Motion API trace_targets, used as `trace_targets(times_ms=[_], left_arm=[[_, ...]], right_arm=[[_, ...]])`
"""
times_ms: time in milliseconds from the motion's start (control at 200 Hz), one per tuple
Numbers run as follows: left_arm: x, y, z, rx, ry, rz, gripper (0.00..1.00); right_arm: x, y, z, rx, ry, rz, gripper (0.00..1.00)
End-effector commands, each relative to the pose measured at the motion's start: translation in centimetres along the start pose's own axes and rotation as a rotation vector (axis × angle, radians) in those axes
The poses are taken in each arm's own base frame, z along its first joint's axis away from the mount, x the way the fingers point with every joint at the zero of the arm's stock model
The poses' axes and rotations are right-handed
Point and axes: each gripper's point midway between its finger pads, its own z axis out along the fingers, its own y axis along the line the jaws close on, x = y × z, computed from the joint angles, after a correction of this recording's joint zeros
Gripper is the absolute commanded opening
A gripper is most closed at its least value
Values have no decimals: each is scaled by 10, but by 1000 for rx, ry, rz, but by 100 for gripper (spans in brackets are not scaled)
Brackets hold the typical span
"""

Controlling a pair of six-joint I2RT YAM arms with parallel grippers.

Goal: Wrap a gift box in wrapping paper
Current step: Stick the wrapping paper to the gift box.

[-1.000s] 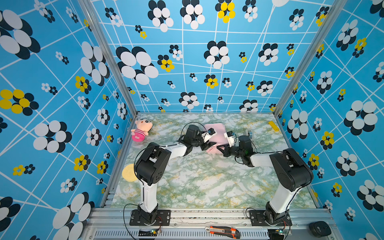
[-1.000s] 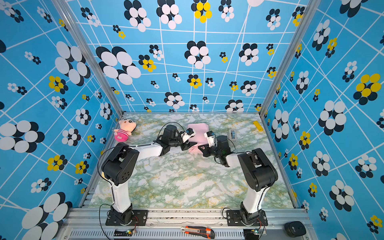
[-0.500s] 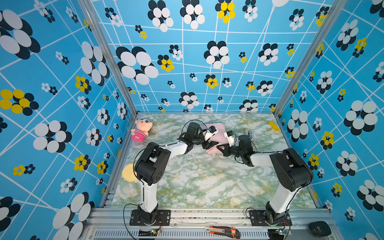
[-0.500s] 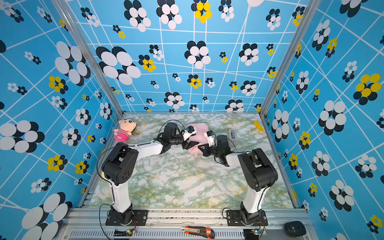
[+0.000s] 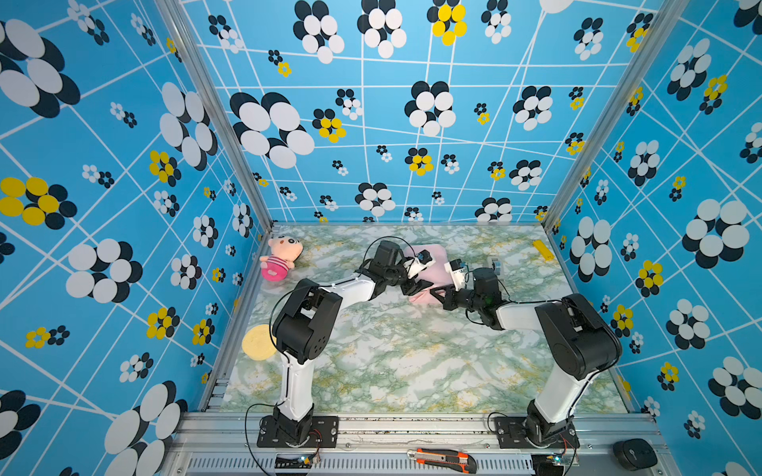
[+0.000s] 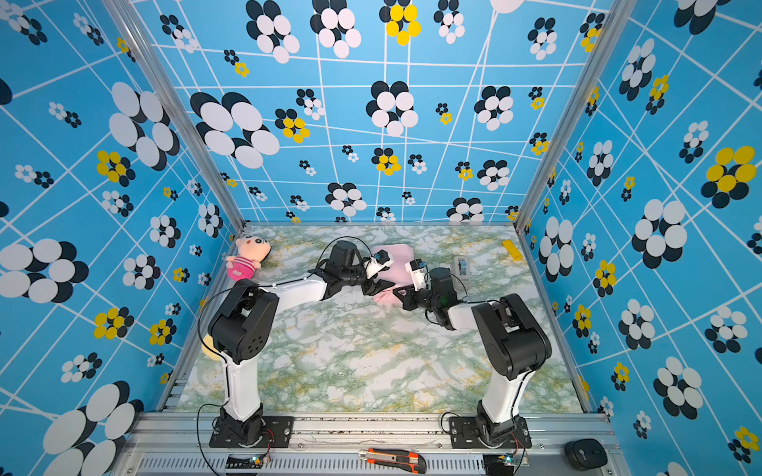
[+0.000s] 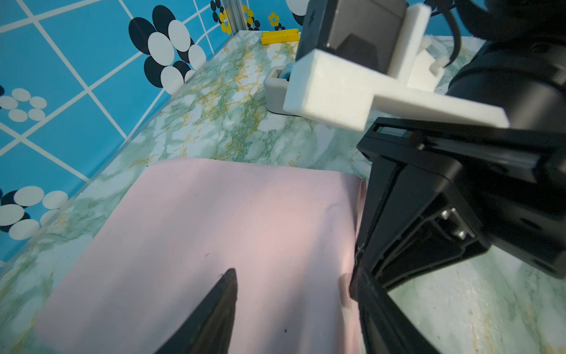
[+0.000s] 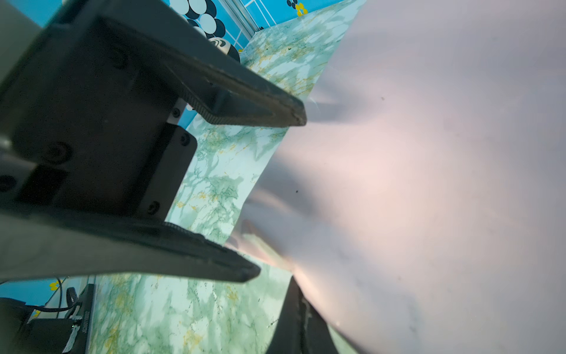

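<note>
Top views, sheet: the wrapping paper, pale pink face up, lies at the back middle of the table and runs away from both arms.
Top views, arms: the left gripper and right gripper meet at its near edge, just beside each other.
Left wrist, right gripper: pressed together, apparently pinching the sheet's edge.
Right wrist, left gripper: jaws spread, with the sheet's edge straight ahead and one fingertip touching it.
Gift box: unseen in any view, possibly under the sheet.
Coming move: probably the left gripper advancing a little to close on that edge.
</note>
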Motion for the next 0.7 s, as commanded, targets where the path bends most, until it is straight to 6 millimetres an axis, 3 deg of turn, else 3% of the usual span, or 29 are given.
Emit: trace_targets(times_ms=[0, 695], left_arm=[[4, 6, 8, -17, 34, 16, 61], [-4, 26, 19, -62, 9, -35, 57]], right_arm=[[-15, 1, -2, 15, -28, -9, 0], [-14, 0, -3, 24, -19, -9, 0]])
